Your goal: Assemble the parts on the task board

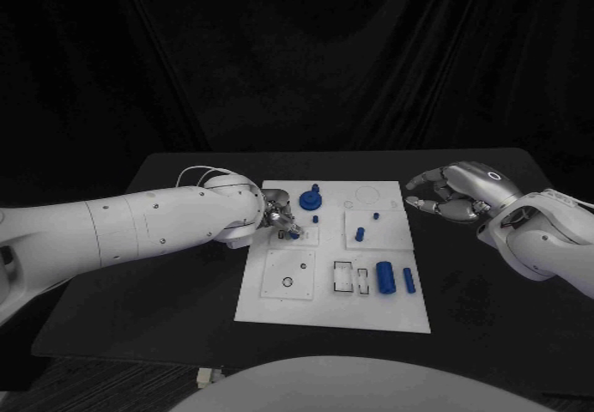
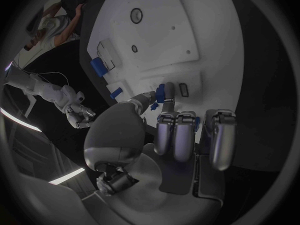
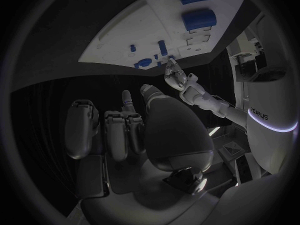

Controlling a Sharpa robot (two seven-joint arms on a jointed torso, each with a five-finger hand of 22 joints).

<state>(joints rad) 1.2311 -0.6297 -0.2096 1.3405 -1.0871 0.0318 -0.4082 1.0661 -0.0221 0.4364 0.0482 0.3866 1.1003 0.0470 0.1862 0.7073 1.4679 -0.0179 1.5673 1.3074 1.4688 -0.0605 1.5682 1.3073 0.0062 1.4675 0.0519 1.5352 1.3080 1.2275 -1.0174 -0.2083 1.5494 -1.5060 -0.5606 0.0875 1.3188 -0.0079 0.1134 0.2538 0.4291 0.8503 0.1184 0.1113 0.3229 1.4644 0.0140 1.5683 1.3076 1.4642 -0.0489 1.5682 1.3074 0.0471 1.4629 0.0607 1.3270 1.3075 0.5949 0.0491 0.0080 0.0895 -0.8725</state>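
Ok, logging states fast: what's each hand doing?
Left hand: pinches a small blue part over the task board.
Right hand: fingers curled, holding nothing.

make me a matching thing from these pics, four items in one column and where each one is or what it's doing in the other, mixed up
Items
1. left hand
2. right hand
3. two long blue parts
4. round blue part with a peg

Places or states
A. lying side by side at the task board's near right
B. over the black table, off the board's right edge, holding nothing
C. standing at the board's far end
D. pinching a small blue part over the board's far left

Pairs: 1-D, 2-B, 3-A, 4-C
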